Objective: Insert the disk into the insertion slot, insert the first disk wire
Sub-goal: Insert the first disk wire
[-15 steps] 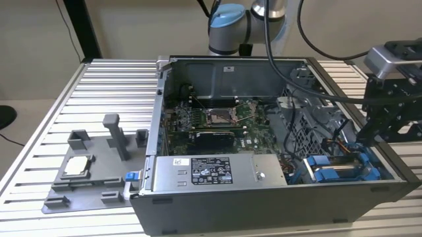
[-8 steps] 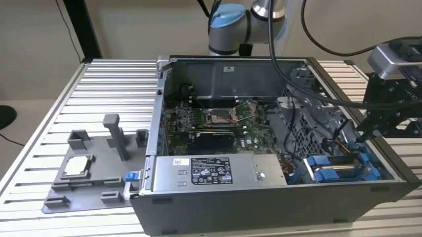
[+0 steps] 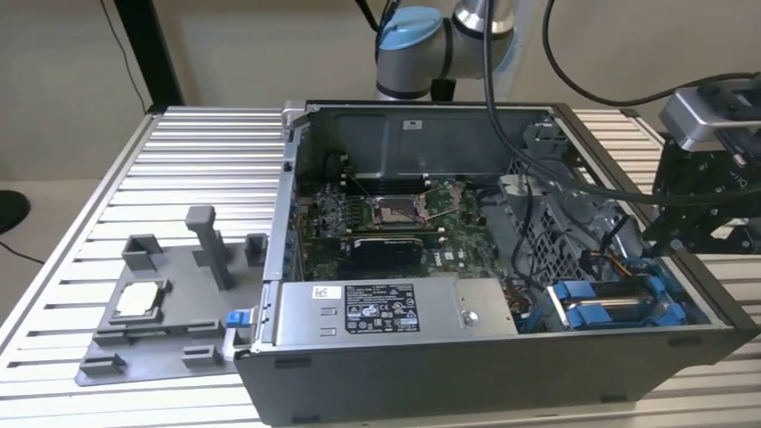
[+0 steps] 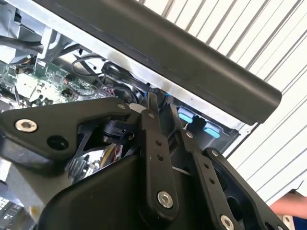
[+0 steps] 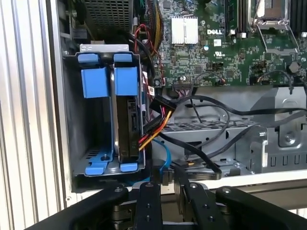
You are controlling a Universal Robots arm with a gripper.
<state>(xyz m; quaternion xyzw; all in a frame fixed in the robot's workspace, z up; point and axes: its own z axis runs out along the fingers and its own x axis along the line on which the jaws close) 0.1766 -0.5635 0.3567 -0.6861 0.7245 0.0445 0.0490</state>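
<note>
Slatted table [image 3: 178, 152] carried the open computer case [image 3: 476, 379]. At its four o'clock corner in the exterior view, the disk [image 5: 126, 122] sat in the insertion slot [image 5: 74, 129]. The gripper [image 5: 167, 182] hovered by the blue wire [image 5: 161, 152]; I could not tell its grip. Risk: snagging loose cables [image 5: 211, 103].

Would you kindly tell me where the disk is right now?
In the first wrist view, the disk stands in the grey drive cage, in the bay nearer the motherboard, beside the coloured wires.
</note>
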